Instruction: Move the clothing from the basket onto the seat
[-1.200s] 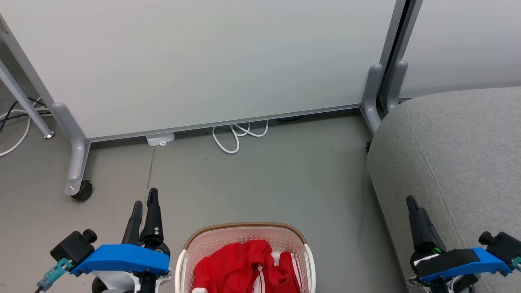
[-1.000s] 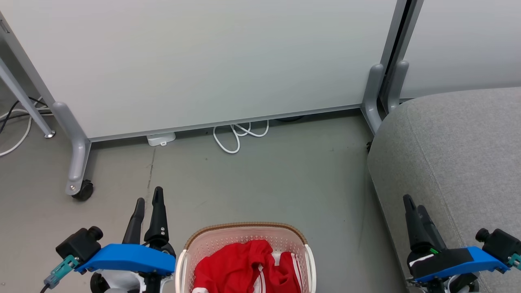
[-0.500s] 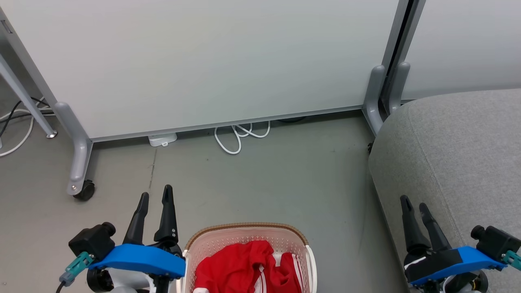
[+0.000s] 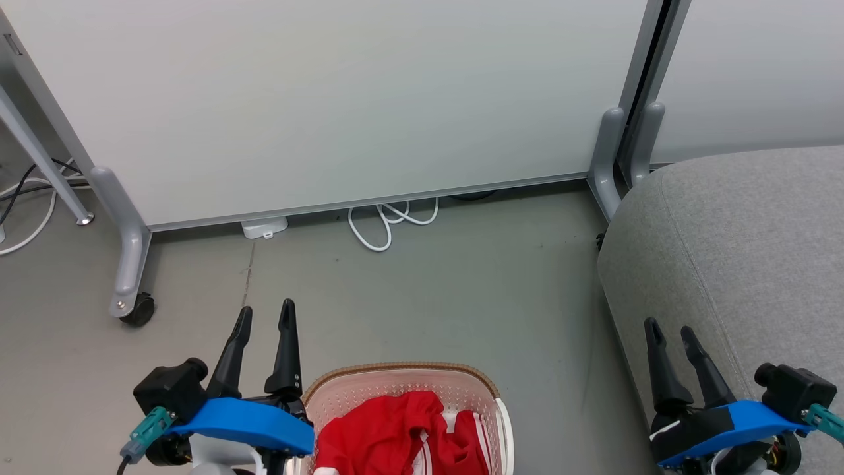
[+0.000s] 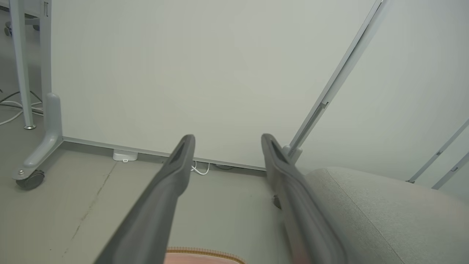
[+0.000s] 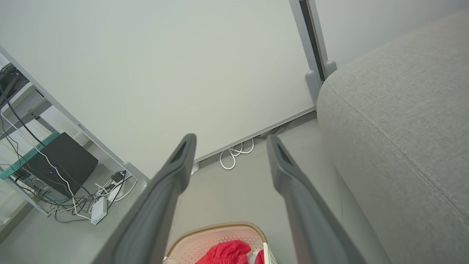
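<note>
Leftmost, a black caster (image 4: pixel 137 309) under a grey partition foot rests on the floor (image 4: pixel 461 290), a little ahead of the left gripper (image 4: pixel 266 307) and on its outer side. That gripper hovers above the floor with its two dark fingers spread wide and nothing between them. In the left wrist view the bare floor and the pale partition panel (image 5: pixel 183 73) show through the gap. Just beside it on its inner side, and lower down, stands the basket (image 4: pixel 402 367), its brown rim near the base of the fingers; I cannot tell whether they touch. The clothing (image 4: pixel 389 429) lies bunched inside the basket, bright red with thin white stripes. It sits apart from both grippers and leaves the perforated far wall bare. Well ahead of both grippers, at the foot of the panel, a white cable (image 4: pixel 379 227) lies looped on the floor. The right gripper (image 4: pixel 669 326) hangs on the other side of the basket, well apart from it. It is likewise wide open and empty, fingers pointing forward. It is by the rounded edge of the seat (image 4: pixel 745 237), whose light grey cushion spreads on the gripper's outer side and runs on ahead of it, a seam crossing its top.
</note>
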Robot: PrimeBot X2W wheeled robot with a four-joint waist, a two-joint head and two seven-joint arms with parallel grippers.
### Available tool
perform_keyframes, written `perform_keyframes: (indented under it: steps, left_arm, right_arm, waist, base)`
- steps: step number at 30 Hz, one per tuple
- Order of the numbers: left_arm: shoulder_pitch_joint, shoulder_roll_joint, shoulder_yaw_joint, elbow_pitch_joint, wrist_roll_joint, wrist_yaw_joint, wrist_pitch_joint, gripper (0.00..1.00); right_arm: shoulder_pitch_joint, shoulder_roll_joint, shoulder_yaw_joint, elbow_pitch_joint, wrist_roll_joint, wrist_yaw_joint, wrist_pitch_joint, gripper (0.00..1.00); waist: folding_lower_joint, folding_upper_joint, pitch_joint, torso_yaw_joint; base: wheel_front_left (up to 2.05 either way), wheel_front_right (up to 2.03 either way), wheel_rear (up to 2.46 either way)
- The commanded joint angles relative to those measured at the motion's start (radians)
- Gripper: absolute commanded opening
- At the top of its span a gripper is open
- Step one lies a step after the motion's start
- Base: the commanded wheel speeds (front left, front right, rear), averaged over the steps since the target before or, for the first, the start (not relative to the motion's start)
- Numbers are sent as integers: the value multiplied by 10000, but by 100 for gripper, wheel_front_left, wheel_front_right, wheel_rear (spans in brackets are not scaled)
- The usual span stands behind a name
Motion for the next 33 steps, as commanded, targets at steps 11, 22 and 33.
perform_keyframes:
  steps: [11,22,33]
  left_arm:
    - [-255,58,-240,94,936,-55,-318,100]
    - [-283,58,-429,234,1389,-62,-554,100]
    - [-270,62,-561,373,1946,-49,-759,100]
  right_arm:
    - [-33,-92,-103,-39,-1177,20,-132,100]
    - [-24,-101,-105,-38,-2141,22,-238,100]
    - [21,-105,-131,-51,-2975,24,-341,100]
  waist:
    - [0,0,-25,6]
    - [0,0,-63,35]
    - [0,0,-101,30]
  base:
    - [0,0,0]
    - [0,0,0]
    - [0,0,0]
